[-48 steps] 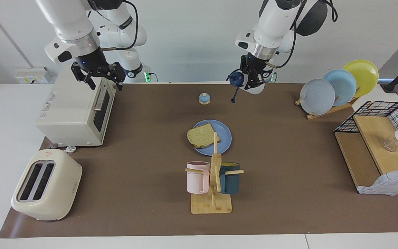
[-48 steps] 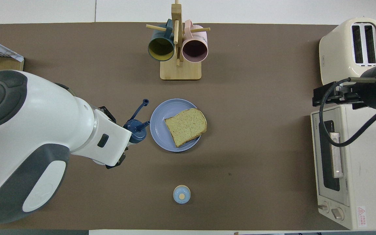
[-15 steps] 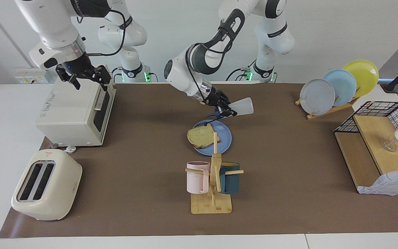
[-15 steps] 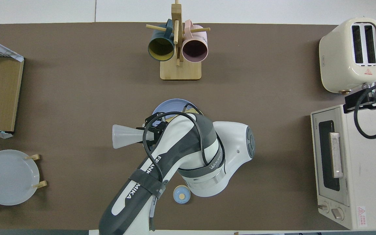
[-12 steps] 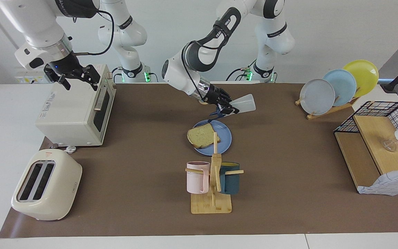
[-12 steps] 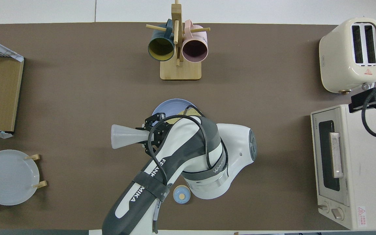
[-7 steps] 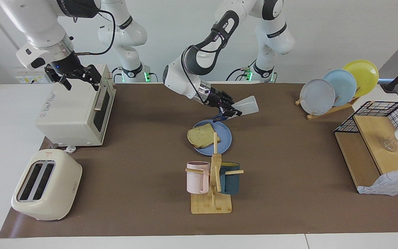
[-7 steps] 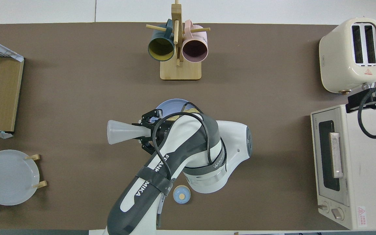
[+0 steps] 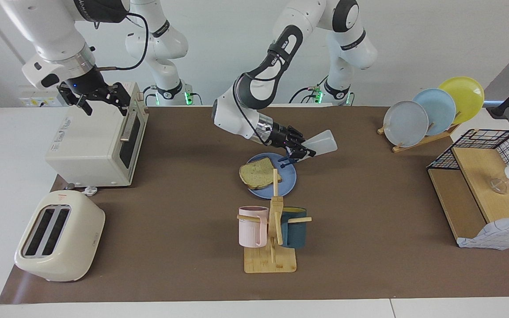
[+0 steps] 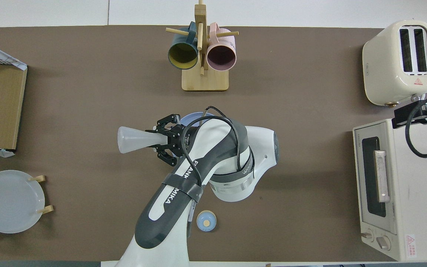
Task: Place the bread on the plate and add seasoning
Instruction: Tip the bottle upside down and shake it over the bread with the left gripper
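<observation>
Lying tilted, the seasoning (image 9: 320,142) is being clamped at its neck by the left gripper (image 9: 301,150) over the plate's (image 9: 289,179) rim, near the bread (image 9: 259,173).

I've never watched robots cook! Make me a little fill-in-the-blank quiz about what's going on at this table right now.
1. The slice of bread lies on the round blue ____.
2. The left claw is shut on a whitish ____, tipped on its side with its dark cap end toward the bread.
3. The right claw hangs open over the white toaster ____.
4. On the wooden mug stand, a pink mug hangs beside a dark ____ one.

Missing words: plate; bottle; oven; teal
</observation>
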Controlling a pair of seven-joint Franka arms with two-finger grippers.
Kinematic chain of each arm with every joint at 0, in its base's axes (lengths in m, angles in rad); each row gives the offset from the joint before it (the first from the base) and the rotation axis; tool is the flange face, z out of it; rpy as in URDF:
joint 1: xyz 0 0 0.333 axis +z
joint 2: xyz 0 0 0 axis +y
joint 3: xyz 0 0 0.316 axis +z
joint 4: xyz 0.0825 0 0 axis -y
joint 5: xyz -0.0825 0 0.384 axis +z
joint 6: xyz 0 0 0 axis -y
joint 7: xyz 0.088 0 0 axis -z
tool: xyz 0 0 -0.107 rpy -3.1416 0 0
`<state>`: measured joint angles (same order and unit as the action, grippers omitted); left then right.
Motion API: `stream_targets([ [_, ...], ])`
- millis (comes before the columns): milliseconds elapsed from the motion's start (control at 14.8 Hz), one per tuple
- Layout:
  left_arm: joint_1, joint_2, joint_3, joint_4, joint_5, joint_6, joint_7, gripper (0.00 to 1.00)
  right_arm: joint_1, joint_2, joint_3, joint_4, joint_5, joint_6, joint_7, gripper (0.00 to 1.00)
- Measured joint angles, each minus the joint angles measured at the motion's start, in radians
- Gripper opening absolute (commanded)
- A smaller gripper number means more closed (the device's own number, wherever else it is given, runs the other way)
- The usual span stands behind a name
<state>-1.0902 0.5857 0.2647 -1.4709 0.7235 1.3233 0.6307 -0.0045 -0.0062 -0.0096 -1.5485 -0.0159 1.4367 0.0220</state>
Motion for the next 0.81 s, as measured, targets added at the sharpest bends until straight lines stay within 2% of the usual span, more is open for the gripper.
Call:
stream_targets([
  [475,0.004,0.073,0.022,0.032,0.032,-0.028,0.000,0.00,-0.002,0.000,-0.003,-0.003,0.000,0.000,0.000,1.00],
  [814,0.023,0.080,0.059,0.033,0.082,-0.044,0.000,0.00,-0.002,0.000,-0.002,-0.005,0.001,0.000,0.000,1.00],
])
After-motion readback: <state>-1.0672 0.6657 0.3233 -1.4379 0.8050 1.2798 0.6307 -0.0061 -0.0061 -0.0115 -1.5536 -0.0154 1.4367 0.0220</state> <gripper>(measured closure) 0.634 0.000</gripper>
